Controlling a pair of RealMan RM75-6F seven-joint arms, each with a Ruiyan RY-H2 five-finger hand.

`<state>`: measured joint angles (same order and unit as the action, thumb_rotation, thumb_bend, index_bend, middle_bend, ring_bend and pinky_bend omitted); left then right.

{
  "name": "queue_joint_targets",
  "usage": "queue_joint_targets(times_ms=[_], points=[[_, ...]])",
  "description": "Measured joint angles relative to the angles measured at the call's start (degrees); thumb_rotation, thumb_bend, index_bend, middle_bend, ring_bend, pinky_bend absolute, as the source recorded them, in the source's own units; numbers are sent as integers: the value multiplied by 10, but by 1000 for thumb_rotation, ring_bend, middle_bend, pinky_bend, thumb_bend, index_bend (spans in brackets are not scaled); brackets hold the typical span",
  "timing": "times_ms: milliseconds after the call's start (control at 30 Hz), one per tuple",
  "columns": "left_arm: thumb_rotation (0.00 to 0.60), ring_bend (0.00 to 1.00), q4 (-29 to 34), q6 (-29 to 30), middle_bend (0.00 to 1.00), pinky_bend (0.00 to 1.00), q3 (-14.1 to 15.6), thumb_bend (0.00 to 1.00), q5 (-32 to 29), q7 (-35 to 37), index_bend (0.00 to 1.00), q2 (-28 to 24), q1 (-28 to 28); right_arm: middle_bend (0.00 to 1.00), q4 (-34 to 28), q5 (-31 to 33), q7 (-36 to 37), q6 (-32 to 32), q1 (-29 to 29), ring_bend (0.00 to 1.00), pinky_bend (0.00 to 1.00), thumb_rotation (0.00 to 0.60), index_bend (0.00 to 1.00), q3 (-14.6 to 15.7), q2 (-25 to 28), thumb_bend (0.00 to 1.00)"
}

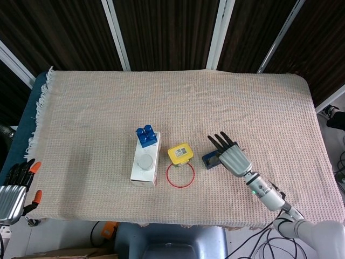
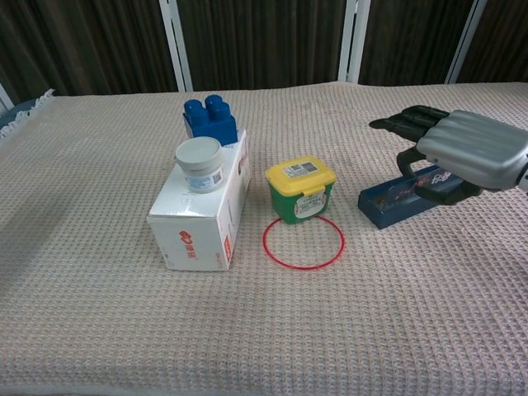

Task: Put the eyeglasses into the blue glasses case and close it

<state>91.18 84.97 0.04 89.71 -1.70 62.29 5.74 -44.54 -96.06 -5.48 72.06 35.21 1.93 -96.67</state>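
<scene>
Blue glasses case (image 2: 394, 200) sits on surface right of yellow-lid tub (image 2: 300, 190), eyeglasses (image 2: 412, 180) apparently inside. Right hand (image 2: 462, 148) flat over lid, fingers (image 1: 218, 142) straight and apart, clamping nothing, probably pressing it closed. Left hand (image 1: 13, 186) parked off edge, fingers loosely apart.

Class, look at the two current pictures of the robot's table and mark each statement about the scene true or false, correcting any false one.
1. The blue glasses case lies to the right of the green tub with a yellow lid in the chest view. True.
2. The right hand is over the case. True.
3. The thin red ring encircles the tub. False: it lies on the cloth in front of the tub.
4. The small round white jar stands on the woven cloth. False: it stands on the white carton.
5. The left hand touches the blue toy brick. False: it is off the table's left edge.
</scene>
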Motion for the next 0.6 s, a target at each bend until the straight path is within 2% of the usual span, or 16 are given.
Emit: queue_joint_targets(times_ms=[367, 600], points=[[600, 0, 1, -1, 0, 35, 1, 446, 1, -2, 0, 0, 0, 88, 8, 31, -13, -52, 15, 0, 0, 600, 466, -23, -10, 664], [600, 0, 1, 1, 0, 36, 0, 447, 0, 0, 0, 0, -2, 63, 22, 58, -39, -84, 28, 0, 0, 600, 406, -43, -25, 661]])
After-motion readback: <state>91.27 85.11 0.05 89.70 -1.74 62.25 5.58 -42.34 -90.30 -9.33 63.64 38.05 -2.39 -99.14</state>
